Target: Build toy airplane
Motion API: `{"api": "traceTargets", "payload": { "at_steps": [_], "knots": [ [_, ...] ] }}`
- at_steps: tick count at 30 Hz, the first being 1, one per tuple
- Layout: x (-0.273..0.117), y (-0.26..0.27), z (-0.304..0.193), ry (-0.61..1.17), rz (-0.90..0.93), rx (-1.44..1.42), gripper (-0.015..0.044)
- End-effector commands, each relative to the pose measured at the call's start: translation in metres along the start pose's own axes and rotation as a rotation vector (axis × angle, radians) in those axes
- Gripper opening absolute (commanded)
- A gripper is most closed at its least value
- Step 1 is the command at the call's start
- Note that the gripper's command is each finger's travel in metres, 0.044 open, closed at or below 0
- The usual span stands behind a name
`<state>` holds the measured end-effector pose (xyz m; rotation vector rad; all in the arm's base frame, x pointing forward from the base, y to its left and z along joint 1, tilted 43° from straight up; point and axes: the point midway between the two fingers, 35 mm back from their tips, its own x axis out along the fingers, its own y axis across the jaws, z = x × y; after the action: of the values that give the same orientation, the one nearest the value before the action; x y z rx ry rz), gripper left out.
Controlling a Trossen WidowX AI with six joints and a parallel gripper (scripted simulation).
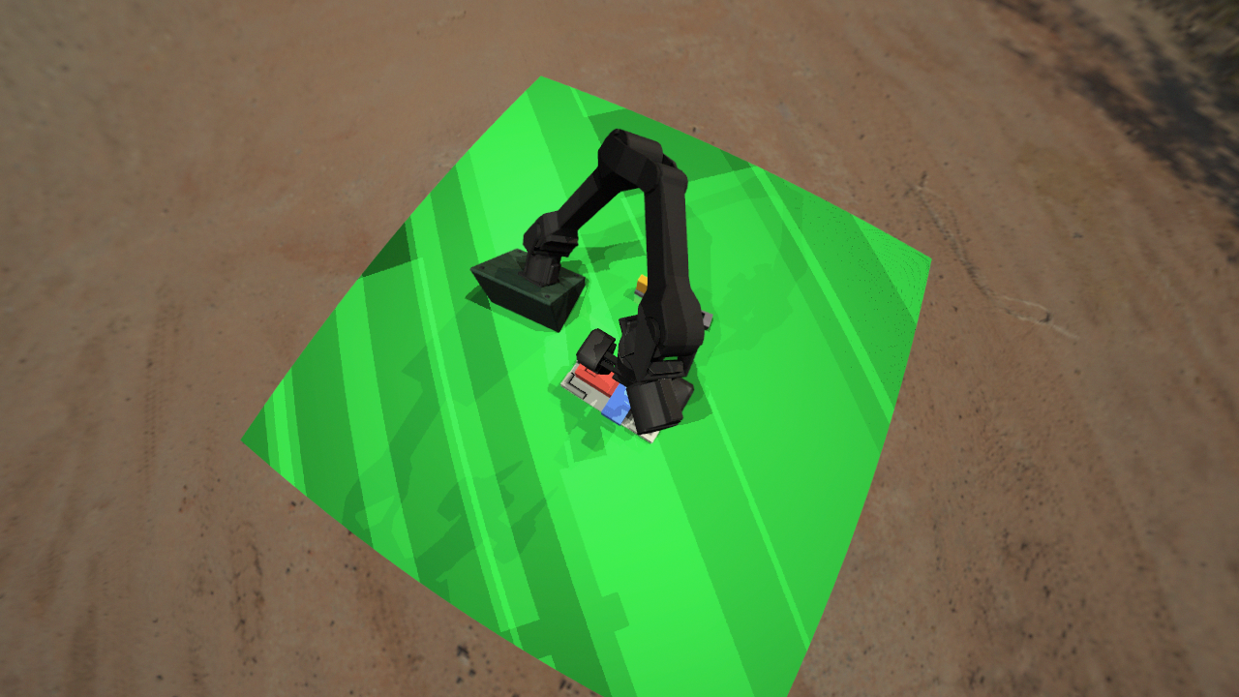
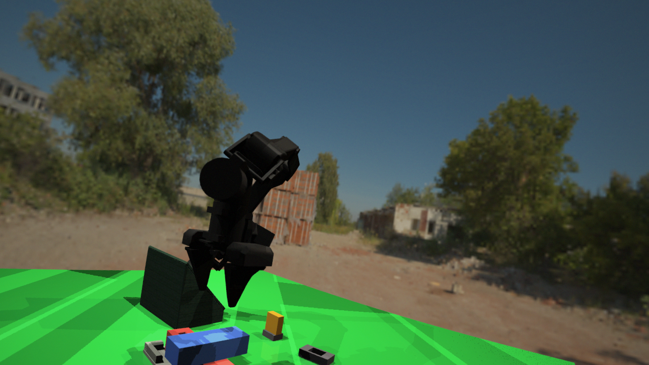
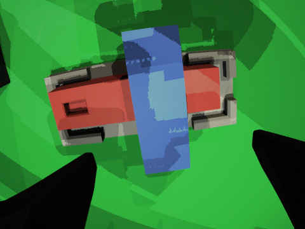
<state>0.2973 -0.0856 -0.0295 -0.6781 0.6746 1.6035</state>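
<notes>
The red fuselage (image 1: 597, 379) (image 3: 106, 92) lies lengthwise in the grey cradle (image 1: 591, 400) (image 2: 153, 352) (image 3: 84, 140). The blue wing (image 1: 616, 405) (image 2: 208, 349) (image 3: 165, 95) lies across the top of the fuselage and hides the socket under it; its tab is not visible. The small socket near the tail shows empty in the wrist view. The orange tail fin (image 1: 642, 283) (image 2: 274, 322) stands upright in a small dark grey holder (image 2: 272, 335), away from the cradle. My gripper (image 2: 217, 297) (image 3: 175, 151) is wide open and empty, above the wing and touching nothing.
An empty grey holder (image 1: 708, 320) (image 2: 313, 358) lies near the tail fin, partly covered by the arm in the top view. A dark green block (image 1: 528, 290) (image 2: 160, 290) carries the arm's base.
</notes>
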Motion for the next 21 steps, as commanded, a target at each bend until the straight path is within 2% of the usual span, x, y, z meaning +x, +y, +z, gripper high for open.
{"api": "traceTargets", "payload": {
  "at_steps": [1, 4, 18, 21],
  "knots": [
    [-0.0052, 0.0006, 0.0000, -0.002, 0.017, -0.005, 0.0440],
    [-0.0049, 0.0004, 0.0000, -0.001, 0.017, 0.140, 0.0440],
    [-0.0026, -0.0010, 0.0000, 0.011, 0.015, 1.498, 0.0440],
    [-0.0025, -0.0011, -0.0001, 0.012, 0.015, 1.563, 0.0440]
  ]
}}
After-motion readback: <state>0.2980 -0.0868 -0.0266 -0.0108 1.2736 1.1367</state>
